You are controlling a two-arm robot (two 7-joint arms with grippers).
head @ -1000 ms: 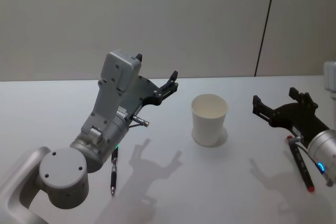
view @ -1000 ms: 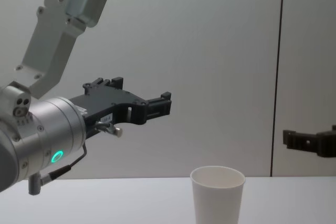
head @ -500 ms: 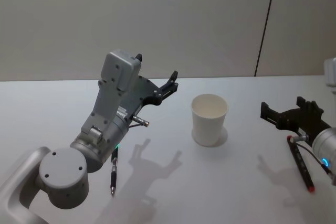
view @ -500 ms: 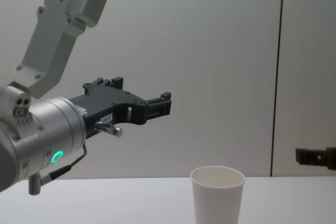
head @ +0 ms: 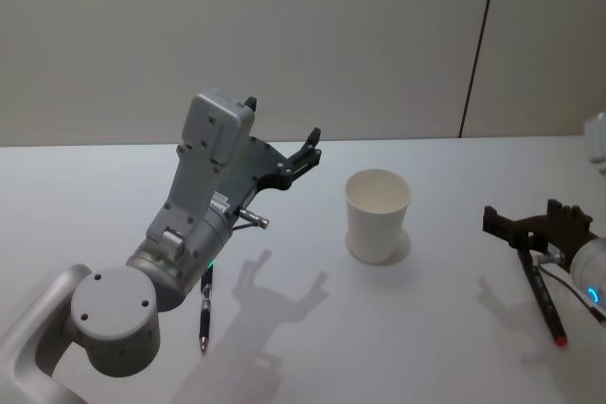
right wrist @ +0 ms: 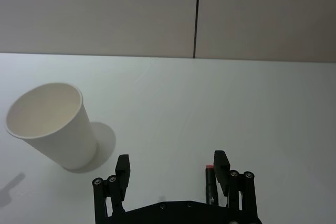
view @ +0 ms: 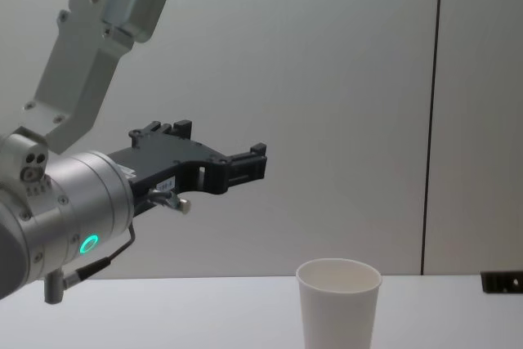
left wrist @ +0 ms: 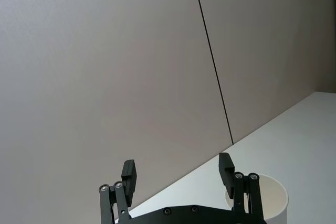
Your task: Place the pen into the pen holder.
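Observation:
The pen holder, a white paper cup (head: 378, 215) (view: 337, 304) (right wrist: 51, 124), stands upright in the middle of the table. To its right lies a black pen with a red tip (head: 542, 294) (right wrist: 210, 182). My right gripper (head: 524, 216) (right wrist: 172, 164) hangs open low over that pen's far end, which shows just inside one finger (right wrist: 220, 165). Its edge also appears in the chest view (view: 500, 281). A second dark pen (head: 204, 310) lies on the left, partly under my left arm. The left gripper (head: 283, 128) (view: 221, 143) (left wrist: 178, 172) is held high left of the cup, open and empty.
The white table (head: 312, 347) runs back to a plain grey wall with a dark vertical seam (head: 478, 44). Part of my right arm shows at the far right edge. The left arm's base (head: 109, 324) fills the near left.
My right gripper has sunk and drawn back to the right, from beside the cup down to just above the red-tipped pen. The left arm, both pens and the cup have stayed still.

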